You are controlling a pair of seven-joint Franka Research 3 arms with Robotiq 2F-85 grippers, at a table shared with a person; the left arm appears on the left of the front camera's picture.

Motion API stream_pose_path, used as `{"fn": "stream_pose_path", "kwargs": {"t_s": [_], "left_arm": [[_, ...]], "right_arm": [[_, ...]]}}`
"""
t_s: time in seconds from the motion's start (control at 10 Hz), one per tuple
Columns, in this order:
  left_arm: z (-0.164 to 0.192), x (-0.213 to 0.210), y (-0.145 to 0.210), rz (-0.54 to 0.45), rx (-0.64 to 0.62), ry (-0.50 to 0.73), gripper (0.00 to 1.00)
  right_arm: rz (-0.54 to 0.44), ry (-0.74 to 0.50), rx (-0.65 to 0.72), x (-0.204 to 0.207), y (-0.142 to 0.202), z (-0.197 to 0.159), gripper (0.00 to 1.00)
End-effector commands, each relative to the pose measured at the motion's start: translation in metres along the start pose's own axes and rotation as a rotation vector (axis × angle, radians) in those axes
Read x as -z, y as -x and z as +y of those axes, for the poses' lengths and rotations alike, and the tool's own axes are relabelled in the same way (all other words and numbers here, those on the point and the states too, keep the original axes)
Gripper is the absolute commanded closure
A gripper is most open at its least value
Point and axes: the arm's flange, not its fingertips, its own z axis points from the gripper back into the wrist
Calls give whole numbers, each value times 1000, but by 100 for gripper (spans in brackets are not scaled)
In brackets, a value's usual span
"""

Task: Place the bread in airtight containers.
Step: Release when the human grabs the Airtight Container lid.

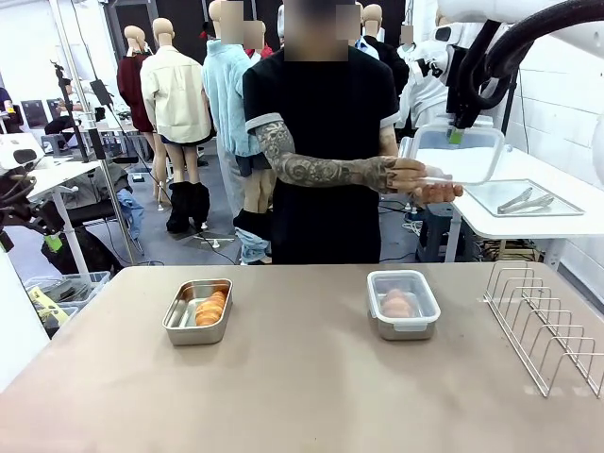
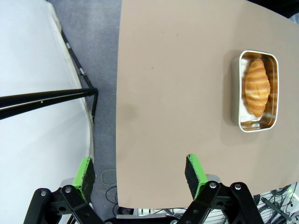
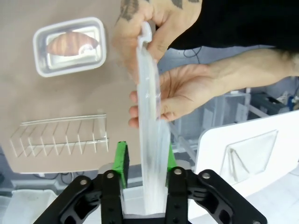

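Right gripper (image 3: pixel 144 161) at bottom centre of its wrist view, green pads either side of a clear lid (image 3: pixel 150 135); can't tell if pinching or released. Person's hands (image 3: pixel 180 93) hold the lid too. Left gripper (image 2: pixel 140 173) spread wide. Open container (image 1: pixel 198 310) with bread (image 1: pixel 210 308) centre-left; lidded container (image 1: pixel 403 303) centre-right.

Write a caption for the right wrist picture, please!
Right pincer passing a clear lid to a person's hands.
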Motion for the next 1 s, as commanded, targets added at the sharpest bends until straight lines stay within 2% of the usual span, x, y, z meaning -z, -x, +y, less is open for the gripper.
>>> {"fn": "stream_pose_path", "kwargs": {"t_s": [0.0,0.3,0.5,0.9], "left_arm": [[0,-2,1,2,-16,-16,0],[0,-2,1,2,-16,-16,0],[0,-2,1,2,-16,-16,0],[0,-2,1,2,-16,-16,0]], "right_arm": [[2,-10,-33,-8,19,39,0],[-36,-54,-23,-17,60,88,0],[-78,-81,-18,-4,81,119,0],[-143,-73,71,32,113,142,0]]}}
